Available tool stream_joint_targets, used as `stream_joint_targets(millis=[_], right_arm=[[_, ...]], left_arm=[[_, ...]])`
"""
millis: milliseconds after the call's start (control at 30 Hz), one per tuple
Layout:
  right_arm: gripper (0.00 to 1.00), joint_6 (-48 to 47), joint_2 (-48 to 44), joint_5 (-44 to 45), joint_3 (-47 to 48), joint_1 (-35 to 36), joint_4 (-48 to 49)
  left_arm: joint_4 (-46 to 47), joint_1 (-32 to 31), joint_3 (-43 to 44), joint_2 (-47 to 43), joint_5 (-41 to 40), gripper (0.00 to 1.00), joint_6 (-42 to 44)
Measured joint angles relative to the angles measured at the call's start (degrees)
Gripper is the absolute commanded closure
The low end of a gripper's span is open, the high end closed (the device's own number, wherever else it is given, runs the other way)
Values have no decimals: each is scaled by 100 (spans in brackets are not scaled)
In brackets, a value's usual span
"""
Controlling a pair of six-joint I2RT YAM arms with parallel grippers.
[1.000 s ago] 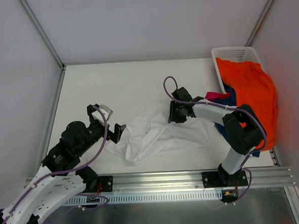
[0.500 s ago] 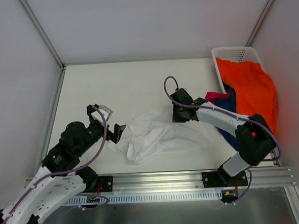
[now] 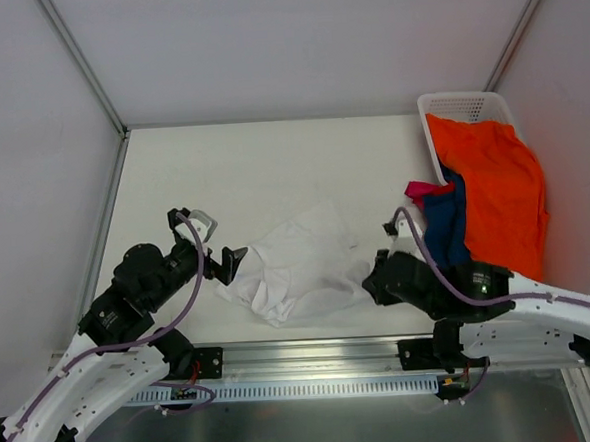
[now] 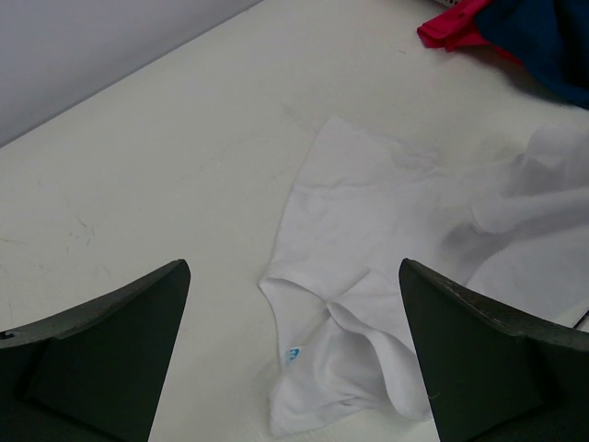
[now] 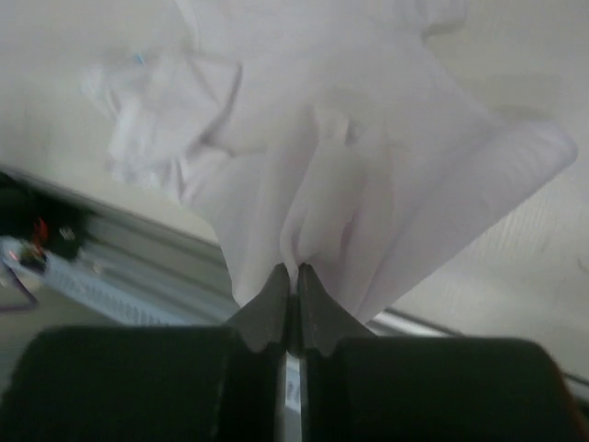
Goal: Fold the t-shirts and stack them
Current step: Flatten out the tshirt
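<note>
Right claw [image 5: 288, 276] is pinched shut on a fold of the white t-shirt [image 3: 298, 266], at its right near edge, close to the front rail. The shirt lies rumpled mid-table. Left claw [image 3: 220, 254] gapes wide just beside the shirt's left edge. Orange shirt [image 3: 493, 184], navy shirt [image 3: 445, 217] and magenta shirt [image 3: 420, 189] are heaped at the basket [image 3: 458, 104], far right. A second ago the right claw was at the shirt's far edge; the cloth's right side is now drawn in.

- Lab test cell.
- Plain white wall panels [image 3: 294, 41] held in aluminium posts [image 3: 81, 64].
- Robot arms [image 3: 129, 296] bolted to a slotted aluminium rail [image 3: 313, 353] at table's [image 3: 251, 164] near edge.
</note>
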Motion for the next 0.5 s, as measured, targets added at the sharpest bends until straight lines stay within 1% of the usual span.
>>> stream_joint_targets(millis=[33,67,100,167,233,267,300,367,433,500], right_arm=[[72,321,-118,166,-155,393,-201],[1,793,-190,308,-326,903,-525],[1,1427,-179,476,-509,1580,-927],[1,2363,98,673,-651,2566,-1569],[0,3663,857,719,-601,3543,-2114],[1,4166,1311,741,-470,3842,-2291],[1,4557,1825,745,-280,4065,-2398],[0,5075,2782,778,177,4273,-2428],[1,5462,3217,872,334,4277,-2350],[0,5744,3259,1051,332,4177,-2402]], left_arm=[[0,0,0,-28,13,1,-7],[0,0,0,-48,13,1,-11],[2,0,0,-81,17,1,-22],[2,0,0,-107,22,1,-28],[0,0,0,-109,57,1,-46],[0,2,0,-109,70,1,-57],[2,0,0,-107,90,1,-66],[2,2,0,-96,146,1,-76],[9,2,0,-48,166,1,-90],[15,2,0,79,170,1,-105]])
